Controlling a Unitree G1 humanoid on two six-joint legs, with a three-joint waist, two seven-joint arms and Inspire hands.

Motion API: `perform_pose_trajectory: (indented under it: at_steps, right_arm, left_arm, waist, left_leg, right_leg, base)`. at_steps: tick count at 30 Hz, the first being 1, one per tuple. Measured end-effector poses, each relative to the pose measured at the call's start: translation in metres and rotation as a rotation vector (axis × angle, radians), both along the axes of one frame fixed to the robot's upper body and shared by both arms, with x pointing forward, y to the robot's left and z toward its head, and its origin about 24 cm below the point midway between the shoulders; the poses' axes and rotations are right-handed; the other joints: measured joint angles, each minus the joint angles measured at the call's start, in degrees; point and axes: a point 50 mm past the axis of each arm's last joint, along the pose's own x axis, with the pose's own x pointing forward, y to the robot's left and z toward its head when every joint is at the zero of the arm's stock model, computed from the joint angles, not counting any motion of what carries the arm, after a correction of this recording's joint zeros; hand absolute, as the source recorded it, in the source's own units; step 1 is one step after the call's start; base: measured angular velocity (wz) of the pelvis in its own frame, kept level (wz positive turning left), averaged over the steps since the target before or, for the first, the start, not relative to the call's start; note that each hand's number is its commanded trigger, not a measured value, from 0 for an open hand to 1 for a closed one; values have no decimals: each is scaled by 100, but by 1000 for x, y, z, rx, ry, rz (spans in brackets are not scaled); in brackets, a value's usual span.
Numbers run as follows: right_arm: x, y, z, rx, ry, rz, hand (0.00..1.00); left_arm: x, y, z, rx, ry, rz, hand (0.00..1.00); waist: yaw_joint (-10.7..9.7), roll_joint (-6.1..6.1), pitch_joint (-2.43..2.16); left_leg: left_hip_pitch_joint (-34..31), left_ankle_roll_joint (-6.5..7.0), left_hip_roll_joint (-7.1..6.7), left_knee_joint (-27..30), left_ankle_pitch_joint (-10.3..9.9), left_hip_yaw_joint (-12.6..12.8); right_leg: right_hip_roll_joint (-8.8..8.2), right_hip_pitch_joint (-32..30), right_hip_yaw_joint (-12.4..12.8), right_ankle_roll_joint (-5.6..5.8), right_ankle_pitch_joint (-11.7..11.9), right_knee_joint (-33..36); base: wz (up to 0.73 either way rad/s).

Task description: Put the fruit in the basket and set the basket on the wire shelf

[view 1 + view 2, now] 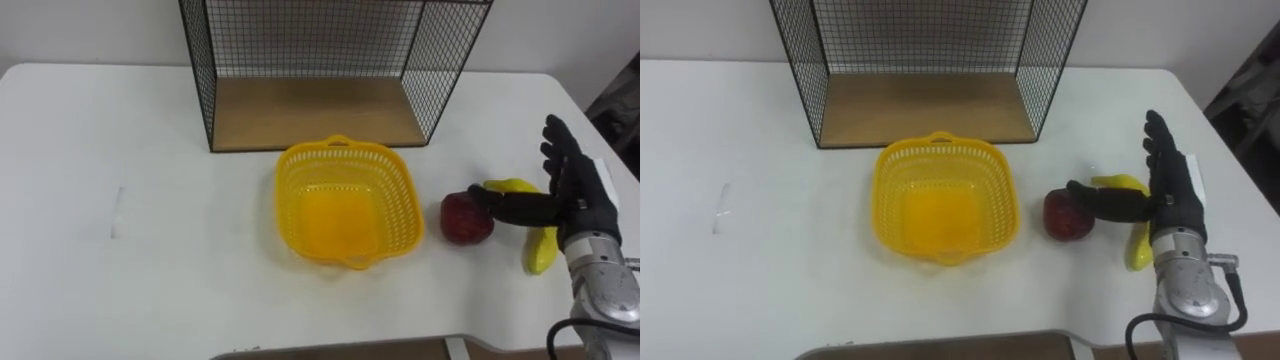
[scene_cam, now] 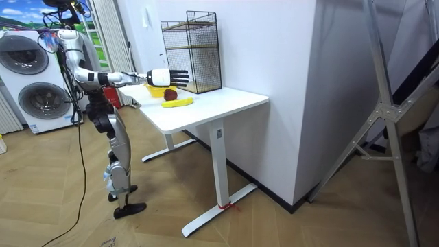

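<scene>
An empty yellow plastic basket [image 1: 347, 201] [image 1: 944, 200] sits on the white table [image 1: 150, 200], just in front of the black wire shelf [image 1: 315, 70] [image 1: 930, 65] with its wooden floor. To the basket's right lies a dark red apple [image 1: 463, 218] [image 1: 1067, 214], and right of that a yellow banana [image 1: 538, 248] [image 1: 1137, 245]. My right hand [image 1: 575, 190] [image 1: 1168, 190] hovers over the banana with straight fingers, open, its thumb reaching toward the apple's top. In the room view the right hand [image 2: 167, 76] is stretched out above the fruit.
The shelf [image 2: 191, 51] stands at the table's back against the wall. The table's right edge [image 1: 600, 130] lies close to the banana. Washing machines [image 2: 31, 75] stand behind the robot in the room view.
</scene>
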Motion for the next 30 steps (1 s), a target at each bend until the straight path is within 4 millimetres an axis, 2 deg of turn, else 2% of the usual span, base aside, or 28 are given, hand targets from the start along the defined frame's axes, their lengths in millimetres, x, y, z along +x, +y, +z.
perform_pose_trajectory:
  at_steps: [5,15,18,19,30]
  right_arm:
    - [-2,-1,-10,10,53,19,0]
    - [-1,3,-16,-8,90,68,0]
    - [0,7,-21,-4,116,90,0]
    - [0,7,-22,-3,122,94,0]
    - [1,9,-25,2,135,114,0]
  left_arm:
    - [0,0,0,-8,1,-2,0]
    - [0,0,0,-10,12,-22,0]
    - [1,-1,0,-11,10,-23,0]
    - [1,-1,-1,-11,13,-22,0]
    - [0,-4,-3,-44,40,-52,0]
  waist:
    - [-3,-3,-2]
    - [16,-30,-8]
    - [13,-44,0]
    - [23,-20,16]
    - [124,-11,13]
  left_leg:
    - [-9,0,1,34,0,-12]
    - [-2,0,1,66,0,-27]
    - [-6,1,2,81,-1,-29]
    - [-8,1,2,82,-1,-30]
    - [-41,0,6,81,-2,-151]
  right_leg:
    - [-3,7,-8,-1,0,4]
    - [-3,42,-20,-11,6,10]
    - [-3,48,-20,-19,13,9]
    - [-4,49,-21,-21,14,10]
    - [5,55,-98,-32,25,8]
  base:
    - [0]
    - [0]
    - [0]
    - [0]
    - [4]
